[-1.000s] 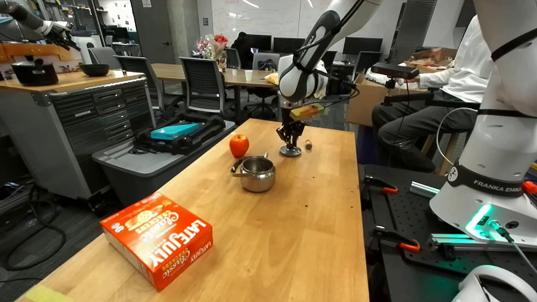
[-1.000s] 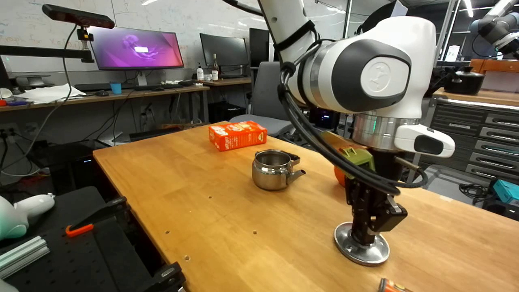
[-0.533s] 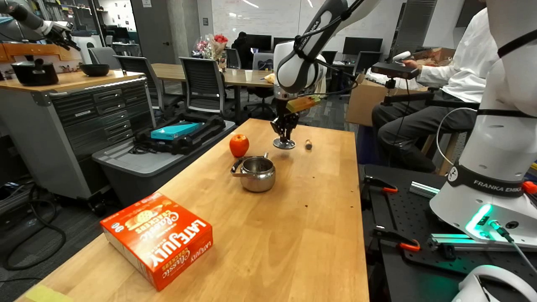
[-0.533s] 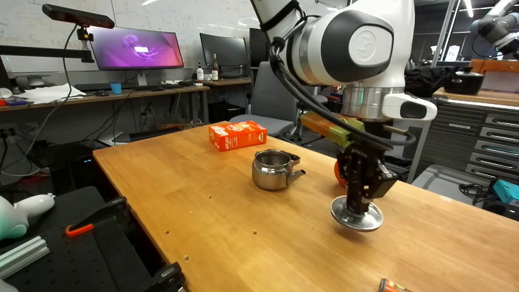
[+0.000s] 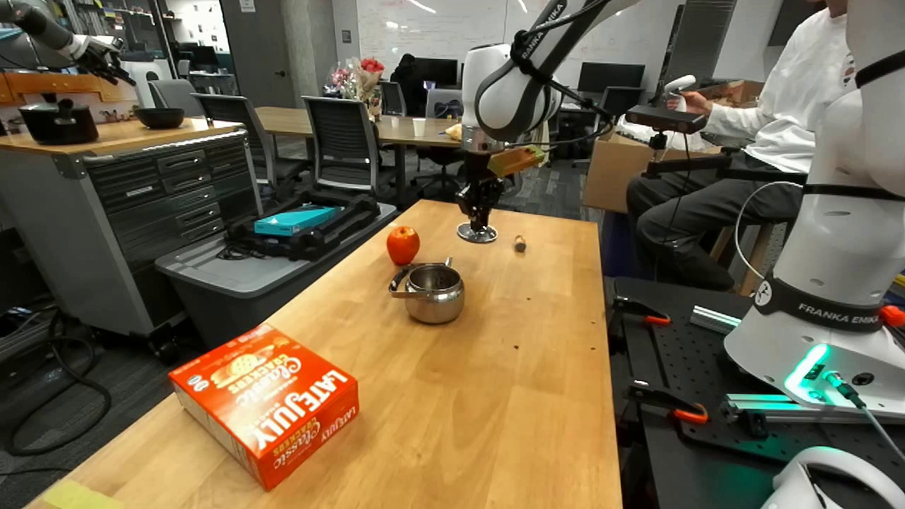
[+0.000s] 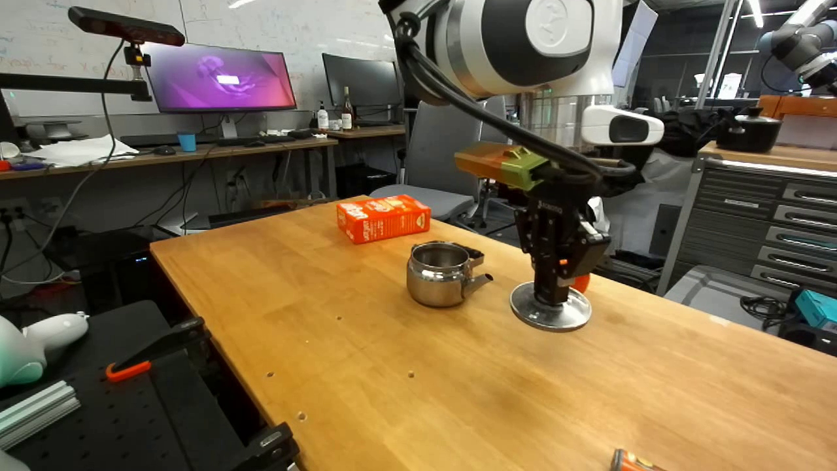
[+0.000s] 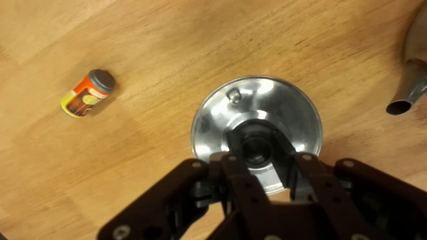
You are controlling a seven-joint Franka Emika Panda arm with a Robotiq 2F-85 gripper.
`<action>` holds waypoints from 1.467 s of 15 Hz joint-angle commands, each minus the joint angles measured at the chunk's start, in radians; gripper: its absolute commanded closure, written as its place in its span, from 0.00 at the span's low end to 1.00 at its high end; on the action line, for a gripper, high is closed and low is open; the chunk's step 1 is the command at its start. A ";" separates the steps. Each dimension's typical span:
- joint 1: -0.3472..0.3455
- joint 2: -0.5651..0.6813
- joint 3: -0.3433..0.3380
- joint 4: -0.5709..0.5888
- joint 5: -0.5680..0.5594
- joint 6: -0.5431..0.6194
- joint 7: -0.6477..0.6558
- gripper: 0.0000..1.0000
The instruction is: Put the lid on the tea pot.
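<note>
The tea pot [image 5: 436, 302] is a squat steel pot standing upright and uncovered on the wooden table in both exterior views [image 6: 433, 282]. In the wrist view only its spout [image 7: 407, 90] and part of its side show at the right edge. My gripper [image 6: 552, 291] is shut on the dark knob of the silver lid [image 6: 526, 309] and holds it above the table. The lid also shows in the wrist view [image 7: 293, 110], roughly level, with the fingers on both sides of its knob. The lid is beside the pot on its spout side, apart from it.
A red-orange apple [image 5: 403, 245] stands near the pot, partly hidden behind the gripper in an exterior view [image 6: 580, 283]. An orange cracker box [image 5: 265, 403] lies beyond the pot's other side. A small orange cylinder [image 7: 87, 95] lies on the table [image 5: 544, 396].
The lid has been lifted off the table in my gripper. It has risen and moved closer to the pot. The pot, apple and box have not moved.
</note>
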 commanded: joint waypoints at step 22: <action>0.112 -0.123 0.230 -0.100 0.042 0.001 -0.011 0.93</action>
